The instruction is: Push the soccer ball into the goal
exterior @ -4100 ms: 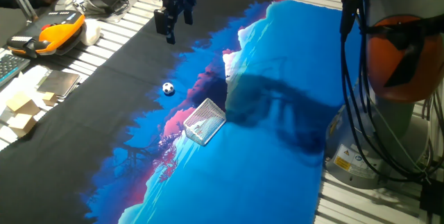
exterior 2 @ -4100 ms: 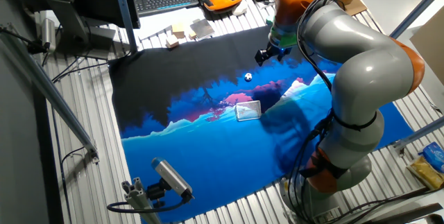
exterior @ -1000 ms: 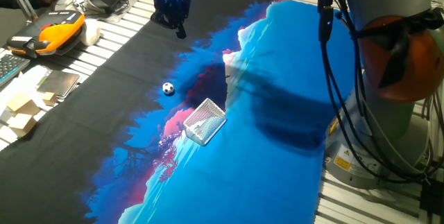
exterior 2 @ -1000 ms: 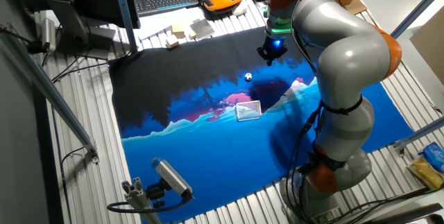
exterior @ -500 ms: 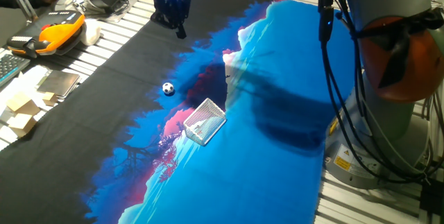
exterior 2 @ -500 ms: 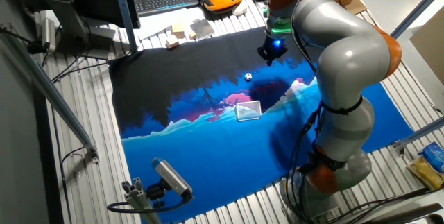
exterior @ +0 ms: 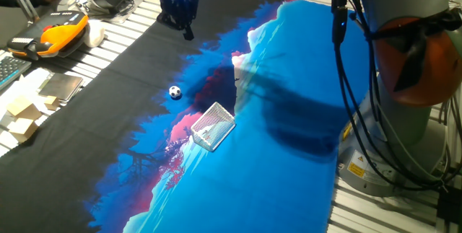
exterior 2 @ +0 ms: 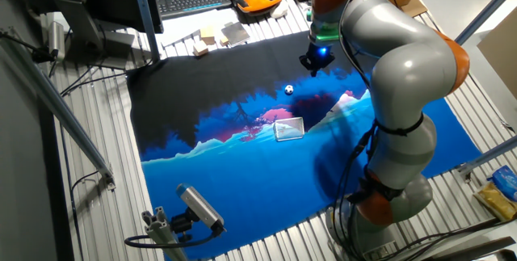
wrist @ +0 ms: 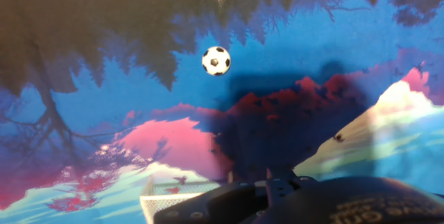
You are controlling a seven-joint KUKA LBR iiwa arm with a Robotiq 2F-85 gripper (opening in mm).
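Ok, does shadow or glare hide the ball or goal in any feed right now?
No: in one fixed view the arm's dark shadow lies right of the goal, and the soccer ball is clear; in the other fixed view both look tiny but unshaded; in the hand view the ball is sharp, and the shadow falls below it.

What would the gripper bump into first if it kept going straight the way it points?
Probably just the printed mat. In the hand view the ball sits near the middle, so it might be touched first, but depth is unclear. The gripper hangs well behind the ball, and the goal lies farther on.
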